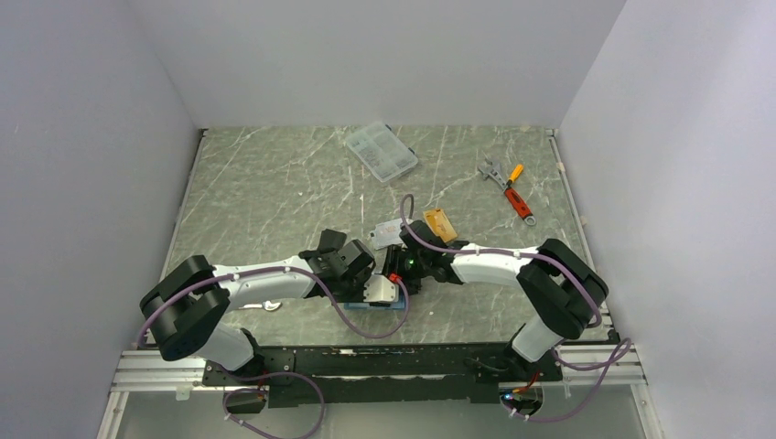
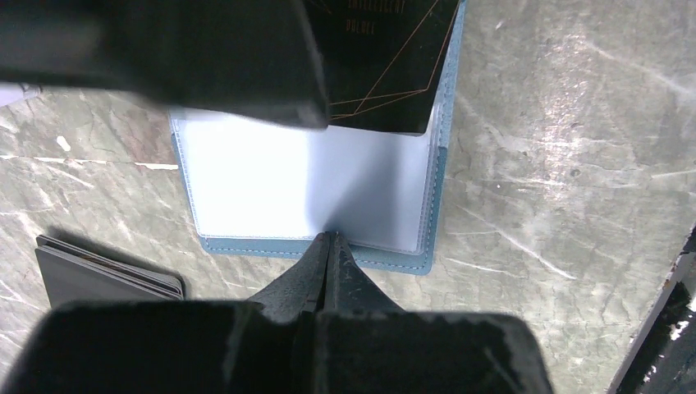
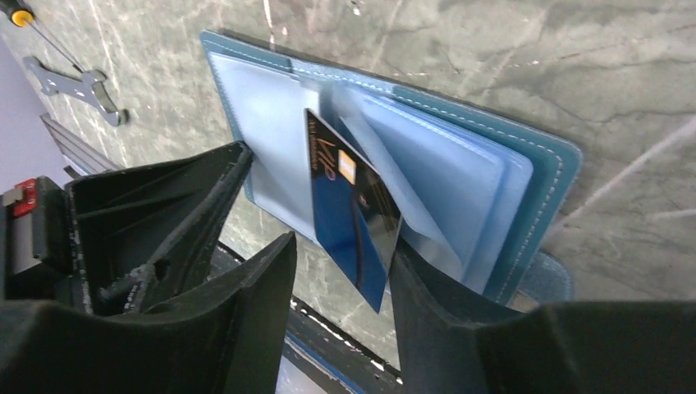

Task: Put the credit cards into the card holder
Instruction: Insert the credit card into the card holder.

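The teal card holder (image 2: 320,248) lies open on the marble table, its light blue sleeves (image 3: 435,176) fanned. A dark blue credit card (image 3: 353,213) stands partly inside one sleeve; in the left wrist view this card (image 2: 382,61) looks black with gold lines. My right gripper (image 3: 345,279) is open around it: the card's edge lies close to the right finger (image 3: 427,304), with a gap to the left one. My left gripper (image 2: 329,240) is shut, its tips at the holder's left edge. An orange card (image 1: 440,224) and a silver card (image 1: 388,234) lie behind the grippers.
A dark flat stack (image 2: 107,275) lies just left of the holder. At the back stand a clear compartment box (image 1: 381,151), a wrench (image 1: 492,170) and an orange-handled screwdriver (image 1: 515,190). The table's black front rail (image 2: 657,328) runs close to the holder.
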